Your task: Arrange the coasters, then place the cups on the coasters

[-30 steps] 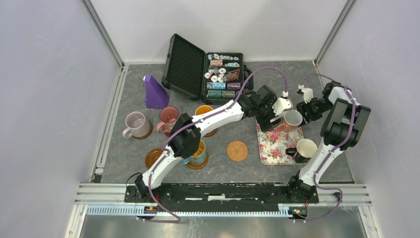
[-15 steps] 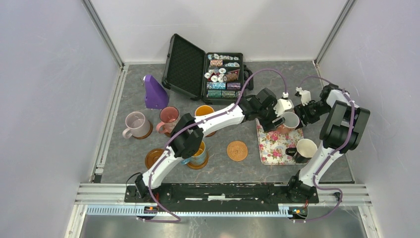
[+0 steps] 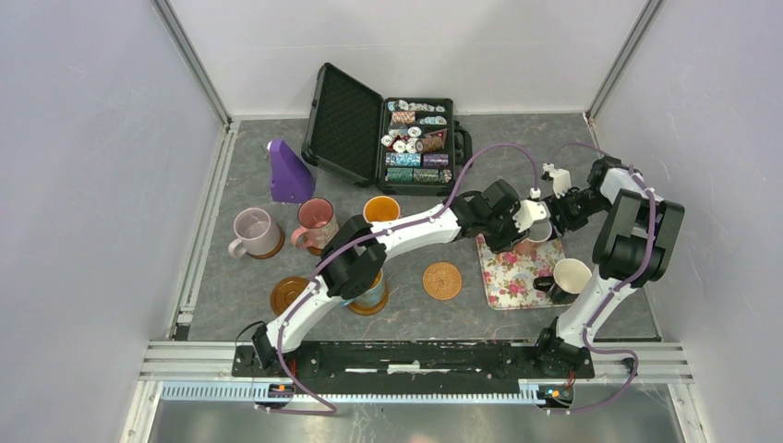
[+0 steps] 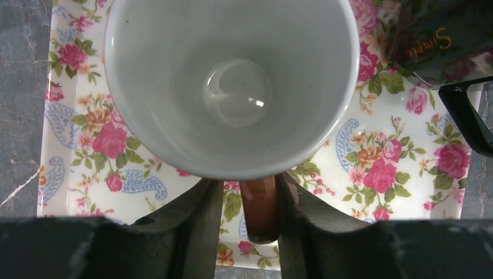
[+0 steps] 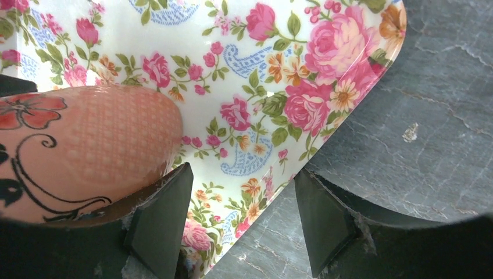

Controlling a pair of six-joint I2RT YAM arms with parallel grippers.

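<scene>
Your left gripper has a finger on each side of the handle of the white-pink cup. One finger touches the handle. A bit of tray peeks past the other, so you cannot tell if the pinch is tight.

That cup stands upright on the flowery tray. Your right gripper is spread wide with nothing in it, just beside the cup.

The lilac cup, pink cup, orange-inside cup and blue cup look to sit on coasters.

The black cup waits on the tray too. The patterned coaster and one brown coaster are bare.

Your left arm stretches far across to the right. Your right arm is folded up.
</scene>
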